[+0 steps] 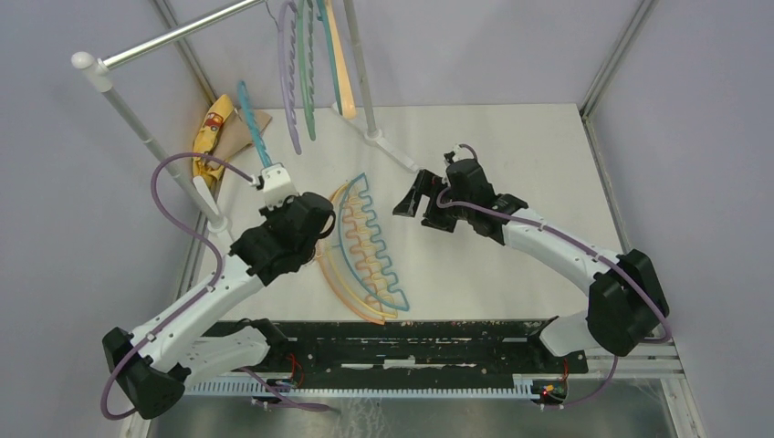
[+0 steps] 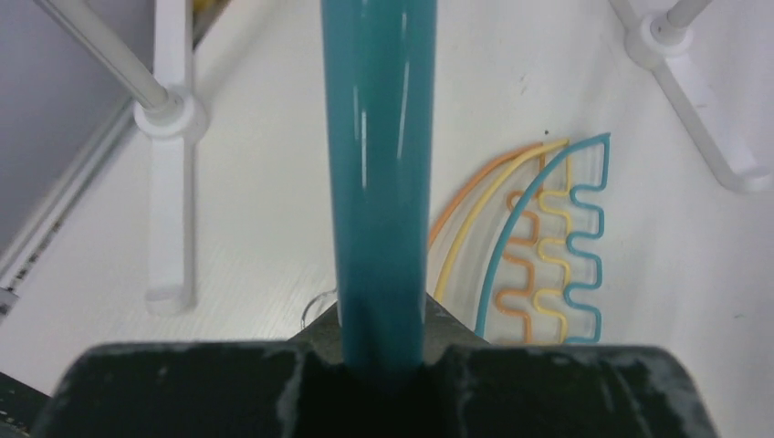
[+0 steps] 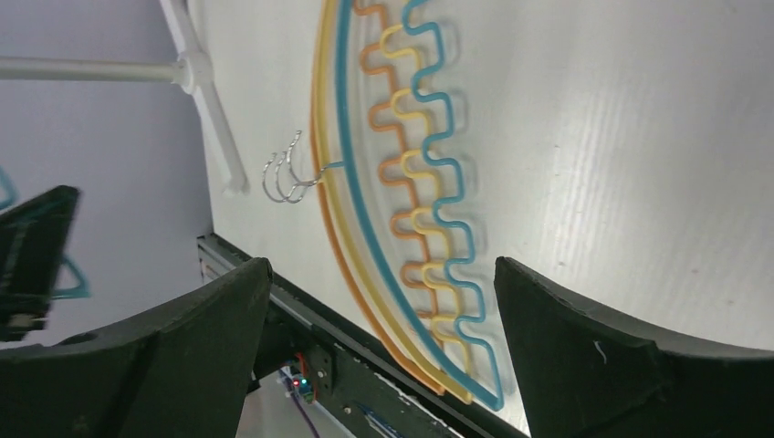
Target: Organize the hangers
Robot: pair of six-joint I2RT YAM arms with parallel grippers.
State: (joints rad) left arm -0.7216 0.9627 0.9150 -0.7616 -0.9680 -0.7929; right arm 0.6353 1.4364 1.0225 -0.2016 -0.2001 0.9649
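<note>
Top external view: rack on the left, both arms reaching in over the desk (image 1: 511, 155).
Rack: white pole (image 1: 119, 96) at far left carries a silver bar (image 1: 183, 32) that runs up and to the right.
Cloth: yellow and tan cloth (image 1: 212, 128) lies on the desk behind the pole; not part of the job.
Left hand: left hand (image 1: 271, 175) is clamped on the teal hanger (image 1: 254, 123). The left wrist view shows its bar pinched tight between the fingers.
Teal hanger: off the desk, pointing up toward the bar, left of the hung group. Hook not resolved; it appears to be short of the bar.
Hung group: purple hanger (image 1: 290, 82), green hanger (image 1: 308, 82) and pale orange hanger (image 1: 334, 55) hang close together.
Desk stack: three nested hangers (image 1: 370, 246), orange, yellow and blue-teal, lie flat between the two hands with their hooks (image 3: 290, 172) bunched together.
Right hand: right hand (image 1: 413, 196) gapes wide and holds nothing, just beside the far end of the stack.
Step (judgement): hanging the teal hanger; roughly half the set is up.
Next move needs: lift and turn until the hook drops over the bar beside the purple hanger, without knocking it, then let go.
</note>
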